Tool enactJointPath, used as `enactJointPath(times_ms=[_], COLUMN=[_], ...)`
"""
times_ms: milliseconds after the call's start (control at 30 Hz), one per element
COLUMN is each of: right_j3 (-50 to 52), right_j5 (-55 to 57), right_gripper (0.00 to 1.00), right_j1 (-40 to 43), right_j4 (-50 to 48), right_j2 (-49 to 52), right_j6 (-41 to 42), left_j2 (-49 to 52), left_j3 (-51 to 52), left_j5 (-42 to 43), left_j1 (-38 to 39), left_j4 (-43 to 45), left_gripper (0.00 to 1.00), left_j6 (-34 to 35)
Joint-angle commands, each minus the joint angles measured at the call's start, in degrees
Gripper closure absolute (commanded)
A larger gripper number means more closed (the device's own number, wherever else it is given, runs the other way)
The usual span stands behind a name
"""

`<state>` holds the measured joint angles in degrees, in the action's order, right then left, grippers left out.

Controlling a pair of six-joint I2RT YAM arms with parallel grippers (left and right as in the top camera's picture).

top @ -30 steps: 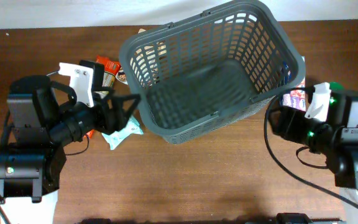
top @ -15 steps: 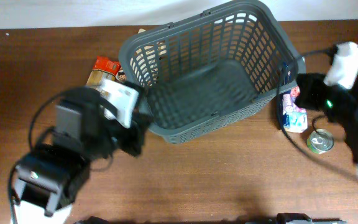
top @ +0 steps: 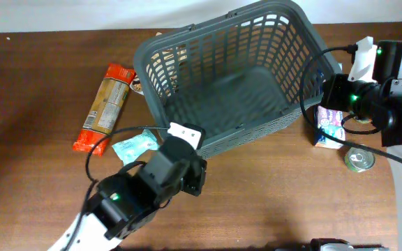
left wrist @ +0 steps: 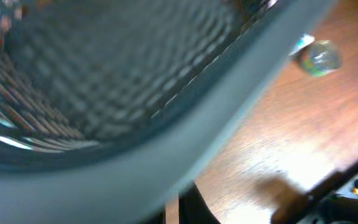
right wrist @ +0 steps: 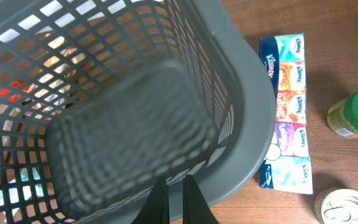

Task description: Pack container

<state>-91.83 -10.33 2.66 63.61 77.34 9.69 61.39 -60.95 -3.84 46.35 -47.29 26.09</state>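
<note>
The container, a large dark grey slotted basket, stands at the table's far middle with nothing showing inside. My left gripper is shut, just below the blurred near rim of the container, with wood showing under it. The left arm stands at the basket's front wall. My right gripper is shut, its fingers close together over the container's right rim. Nothing shows held in either.
A long orange pasta packet and a teal packet lie left of the basket. A tissue pack, a green-lidded jar and a tin can sit to its right. A cable loops over the basket's right side.
The left arm swung from the left side round to the basket's front wall. The right arm rose to the basket's right rim. Both grippers closed.
</note>
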Motion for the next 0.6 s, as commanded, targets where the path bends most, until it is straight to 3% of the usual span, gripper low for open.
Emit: enactJointPath(times_ms=[0, 233, 567], right_j3=[-1.2, -1.2, -1.2], right_j5=[1.8, 2.2, 2.2], right_gripper=[0.96, 0.96, 0.97], right_j1=[-0.4, -0.4, -0.5], right_j4=[0.1, 2.4, 8.8], right_j2=[0.6, 1.5, 2.4], right_j6=[-1.4, -1.4, -1.9], left_j2=[1.6, 3.5, 4.2], left_j3=[0.3, 0.3, 0.3], left_j5=[-2.9, -14.3, -26.0], left_j1=[2.5, 4.2, 1.8], left_j4=[0.4, 0.6, 7.2], left_gripper=[0.98, 0.98, 0.98], left_j6=[3.3, 7.6, 7.7])
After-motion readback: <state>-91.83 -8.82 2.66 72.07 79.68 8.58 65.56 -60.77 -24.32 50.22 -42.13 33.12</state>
